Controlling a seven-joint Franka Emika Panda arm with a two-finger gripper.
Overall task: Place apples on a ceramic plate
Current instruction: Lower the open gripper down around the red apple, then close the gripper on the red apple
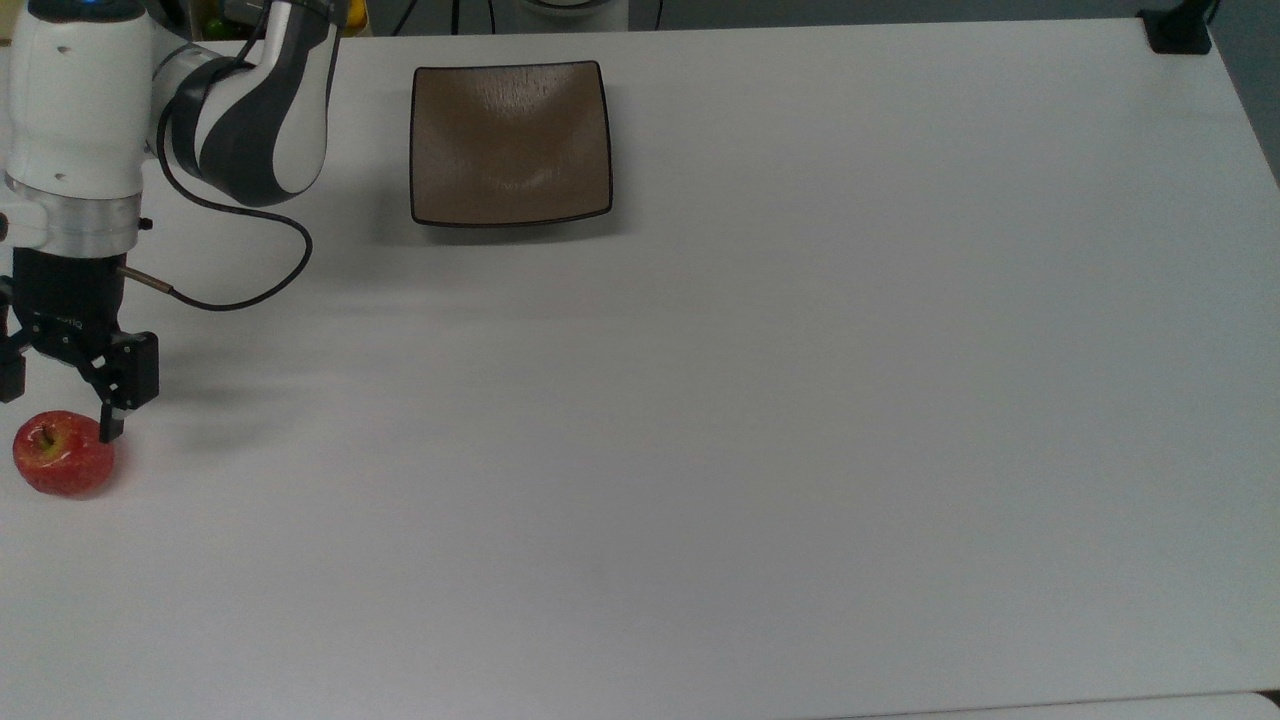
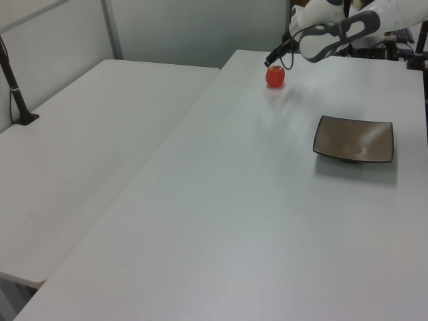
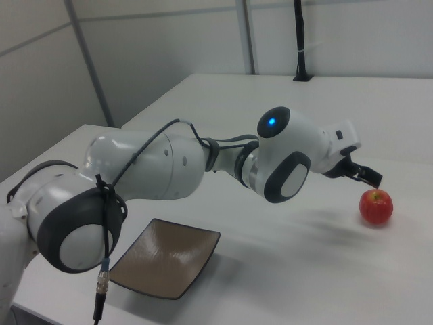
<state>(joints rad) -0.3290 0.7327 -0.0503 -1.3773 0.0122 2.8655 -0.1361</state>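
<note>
The red apple (image 1: pixel 63 453) sits on the white table (image 1: pixel 760 420) at the far left edge of the top view, stem up, with a yellowish patch around the stem. Right above it hangs the black pincer (image 1: pixel 55 400), spread wide and holding nothing; 1 fingertip (image 1: pixel 110 430) shows just beside the apple's upper right side in the top view. The white arm (image 3: pixel 203 169) reaches across the table, a blue light glowing on it in the right view. The square brown ceramic plate (image 1: pixel 510 142) lies flat, well apart from the apple, near the table's far edge in the top view.
</note>
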